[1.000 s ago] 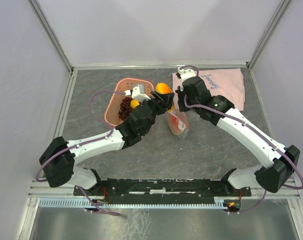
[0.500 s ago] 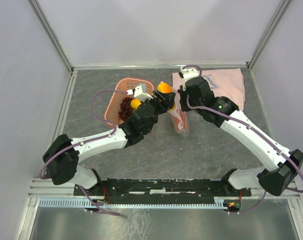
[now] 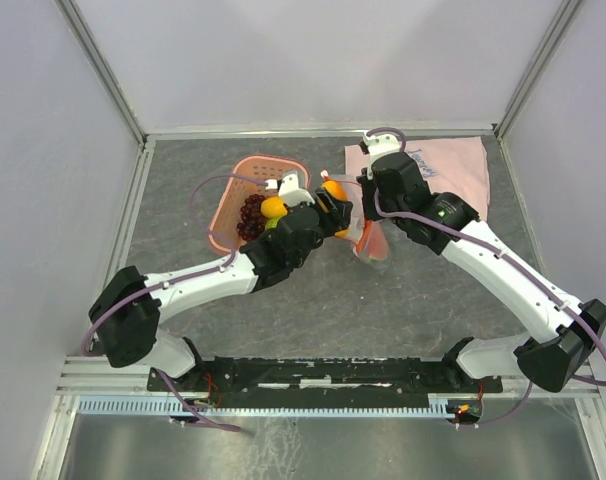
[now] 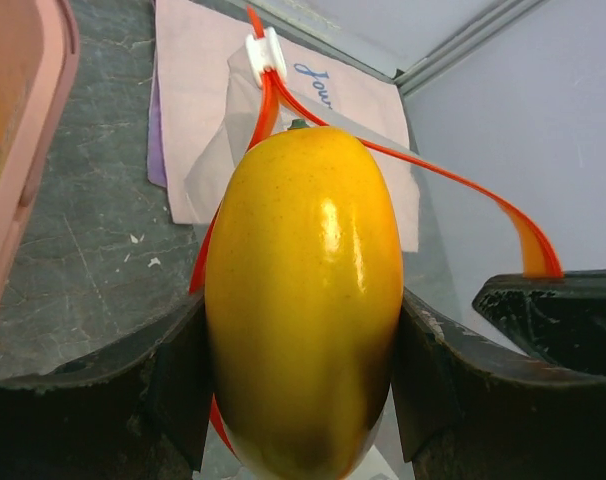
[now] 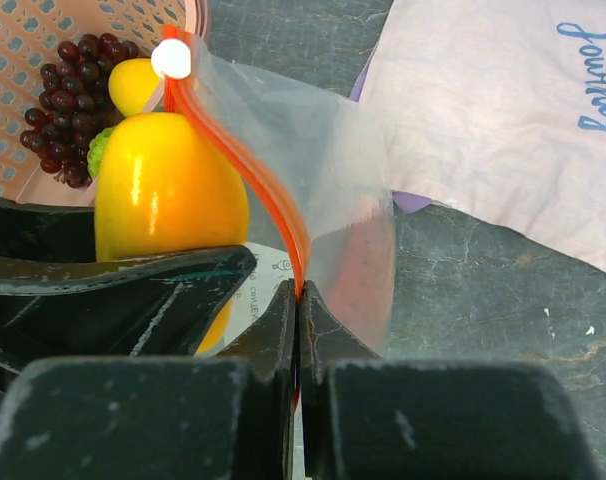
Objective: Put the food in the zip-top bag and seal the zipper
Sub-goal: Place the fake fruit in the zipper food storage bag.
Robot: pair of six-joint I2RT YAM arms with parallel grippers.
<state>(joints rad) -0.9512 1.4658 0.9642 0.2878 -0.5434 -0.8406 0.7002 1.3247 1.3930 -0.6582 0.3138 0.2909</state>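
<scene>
One yellow mango (image 4: 303,290) sits in the left gripper (image 4: 301,400), whose two fingers are partly open and press on its sides. The right gripper (image 5: 298,325) has its fingers pinched tight on the zipper (image 5: 238,150), the thin red strip, and lifts one lip of the zip-top bag (image 5: 328,170). The bag hangs between the pink basket (image 3: 231,190) and the pink cloth (image 5: 503,130), and its mouth gapes open right at the mango's tip. I think the job now is to drop the mango in. To do it well, the mango should go in nose first, through the gap between the two red sides of the strip. The left fingers should open only when it is well below them. The right gripper should hold the lip firm so the mouth does not fold shut. Now the count: one mango, one bag, one basket, one cloth, two grippers. In the basket lie one bunch of grapes (image 5: 68,95), one small round yellow-orange fruit (image 5: 133,85) and one bumpy green fruit (image 5: 101,152). One red thing (image 3: 375,245) shows low in the bag; it may be the watermelon slice, but I cannot tell.
</scene>
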